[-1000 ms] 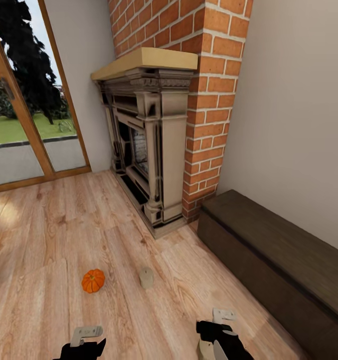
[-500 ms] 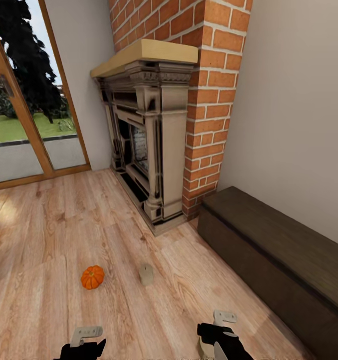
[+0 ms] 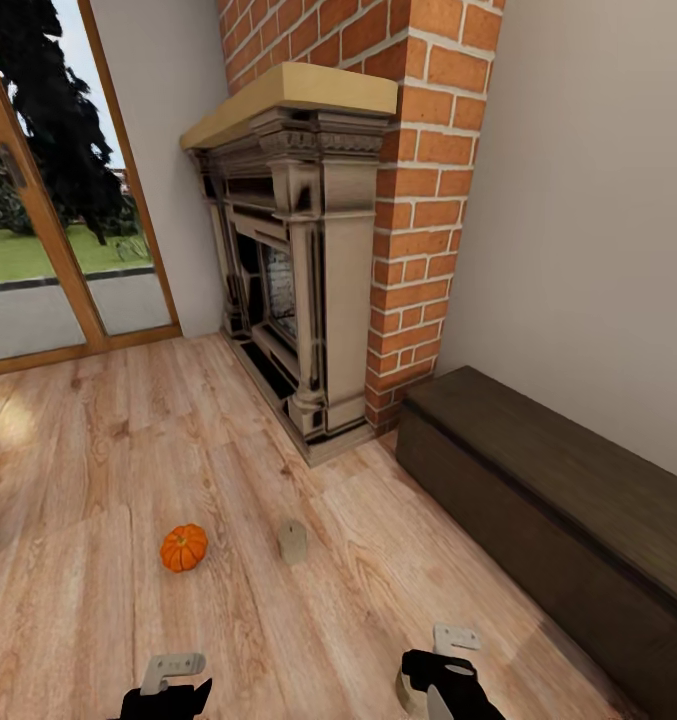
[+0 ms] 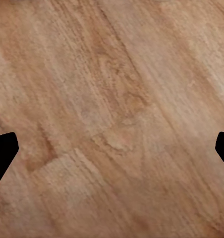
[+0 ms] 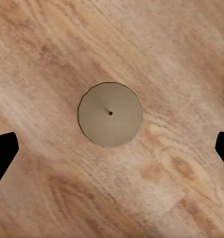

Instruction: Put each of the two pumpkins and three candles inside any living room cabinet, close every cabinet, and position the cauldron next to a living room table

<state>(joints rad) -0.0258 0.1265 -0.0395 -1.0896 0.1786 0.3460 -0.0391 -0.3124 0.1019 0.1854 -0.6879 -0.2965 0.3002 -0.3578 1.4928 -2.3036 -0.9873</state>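
Observation:
An orange pumpkin (image 3: 184,547) lies on the wood-plank floor, ahead of my left gripper (image 3: 168,688). A stubby pale candle (image 3: 293,542) stands to its right. A second candle (image 5: 110,114) stands on the floor straight under my right gripper (image 3: 440,682), seen end-on with its wick in the right wrist view; its edge (image 3: 408,692) peeks out beside the gripper in the head view. Both grippers are open and empty, with the black fingertips (image 5: 3,151) wide apart and above the floor. The long dark brown cabinet (image 3: 558,520) runs along the right wall, its front shut.
A brick chimney with a carved fireplace (image 3: 298,270) and tan mantel stands ahead, left of the cabinet. Glass doors (image 3: 38,250) with wooden frames fill the left wall. Bare plank floor (image 4: 112,109) lies below the left gripper.
The whole head picture has shifted slightly upward, so the camera moved. My right gripper sits a little lower in the picture, over the second candle. Pumpkin and candles stay put.

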